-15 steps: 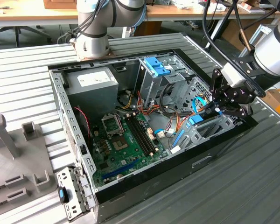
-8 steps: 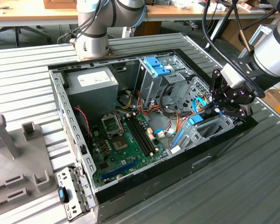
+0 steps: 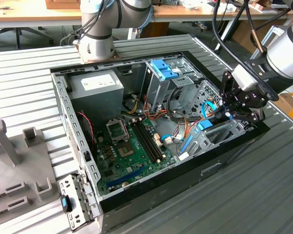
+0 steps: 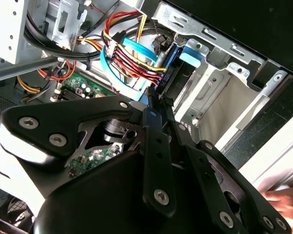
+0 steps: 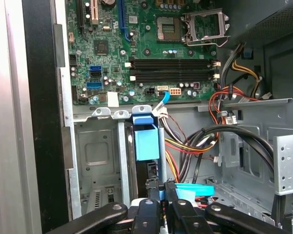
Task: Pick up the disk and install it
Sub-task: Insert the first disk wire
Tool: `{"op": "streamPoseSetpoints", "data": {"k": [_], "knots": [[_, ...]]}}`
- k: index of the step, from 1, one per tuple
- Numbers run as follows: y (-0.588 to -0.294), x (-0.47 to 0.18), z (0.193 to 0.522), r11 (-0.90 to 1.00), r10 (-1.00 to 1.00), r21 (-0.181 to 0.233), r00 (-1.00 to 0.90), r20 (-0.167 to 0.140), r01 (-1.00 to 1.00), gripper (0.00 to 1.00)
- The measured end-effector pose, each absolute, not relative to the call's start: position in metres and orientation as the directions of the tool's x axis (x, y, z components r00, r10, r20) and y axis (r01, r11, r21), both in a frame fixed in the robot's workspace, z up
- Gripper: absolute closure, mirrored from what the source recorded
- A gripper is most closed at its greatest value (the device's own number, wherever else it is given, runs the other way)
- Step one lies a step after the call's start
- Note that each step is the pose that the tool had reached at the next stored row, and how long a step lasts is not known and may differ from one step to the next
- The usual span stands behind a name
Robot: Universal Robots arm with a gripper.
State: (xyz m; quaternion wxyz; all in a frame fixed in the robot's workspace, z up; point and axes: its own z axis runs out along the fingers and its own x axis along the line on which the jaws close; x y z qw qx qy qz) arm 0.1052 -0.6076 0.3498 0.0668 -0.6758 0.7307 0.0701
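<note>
On the ribbed metal surface [image 3: 34,68] at the exterior view's left stand grey fixture blocks [image 3: 5,141], and near the case's front corner lies a grey metal bracket [image 3: 73,202] with a small blue clip. The open computer case [image 3: 151,195] takes up the middle: the power supply [image 3: 96,87] sits at the back, the green motherboard [image 3: 132,151] lies on the floor of the case, and to the right of these rises the tall grey drive cage [image 3: 161,83] with a blue latch [image 3: 163,68] on top. A bundle of coloured cables [image 3: 185,129] runs between the cage and the lower bay.

Further right, the black gripper [image 3: 237,108] reaches down into the lower drive bay [image 3: 219,136] at the case's right end. The disk [image 3: 205,124], black with blue carrier rails, stands on edge in that bay, its blue end tab showing beside the cables. In the first wrist view the disk [image 5: 147,141] sits upright in the grey bay, with the fingers [image 5: 154,187] clenched on its near edge, one on each side. The second wrist view shows the same narrow grip at the disk [image 4: 178,68], though the contact itself is partly hidden by the gripper's black links, so the hold seems firm rather than plainly so.
</note>
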Motion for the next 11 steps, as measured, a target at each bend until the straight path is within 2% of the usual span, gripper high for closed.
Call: {"op": "streamPoseSetpoints", "data": {"k": [11], "knots": [[-0.6095,0.1049,0.3500,0.077,-0.978,0.012,-0.077,-0.196,-0.997,0.84]]}}
